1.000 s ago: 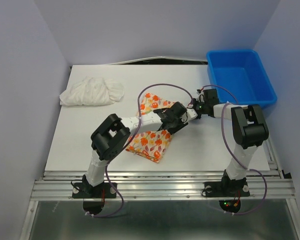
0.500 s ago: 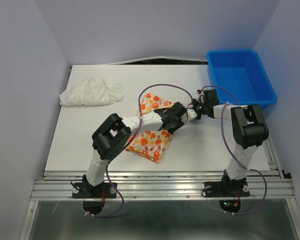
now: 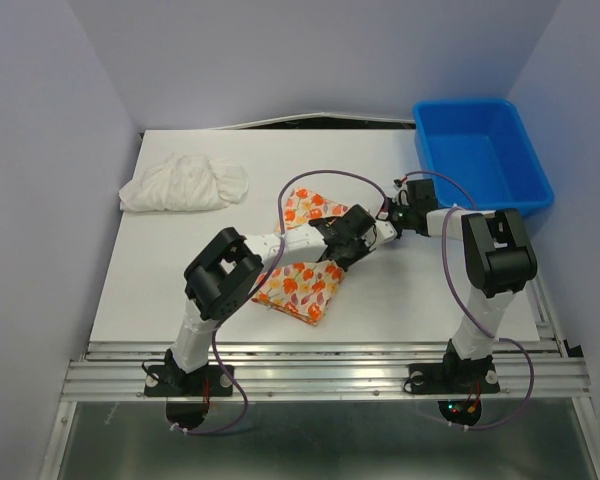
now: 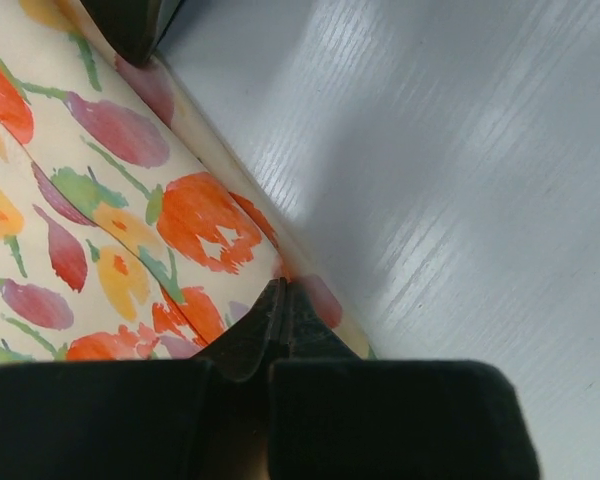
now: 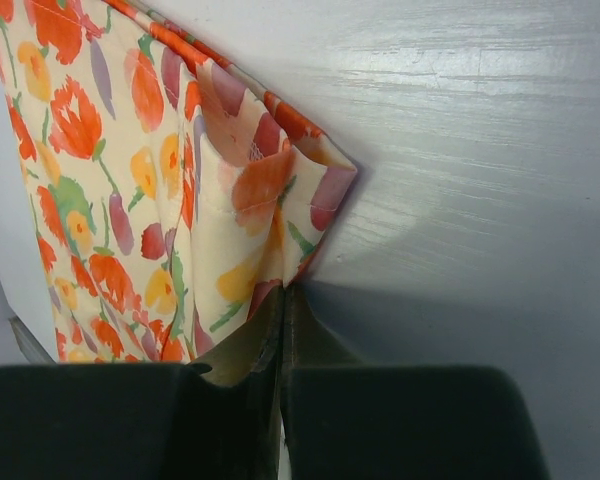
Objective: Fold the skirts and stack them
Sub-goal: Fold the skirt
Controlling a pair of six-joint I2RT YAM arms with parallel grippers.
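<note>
**Both grippers pinch the printed skirt's right edge**

The printed skirt point(image 3: 302, 283) lies mid-table, its long axis running roughly far to near. Both arms meet at its right side. The left gripper point(image 4: 283, 312) is closed tight on the hem, fingertips together over the cloth where it meets the bare table point(image 3: 430, 290). The right gripper point(image 5: 282, 305) is closed just below a bunched corner, with a flap of fabric caught between its tips. In the overhead view the two pinch points sit side by side, the right one slightly farther. From both sets of fingers nearly all the cloth lies to the left, so a fold would likely mean carrying this edge leftward across the long axis (the left arm already lies over the cloth, which may crowd that sweep). The white skirt point(image 3: 185, 185) sits crumpled at the far left, well apart from both grippers.
</note>
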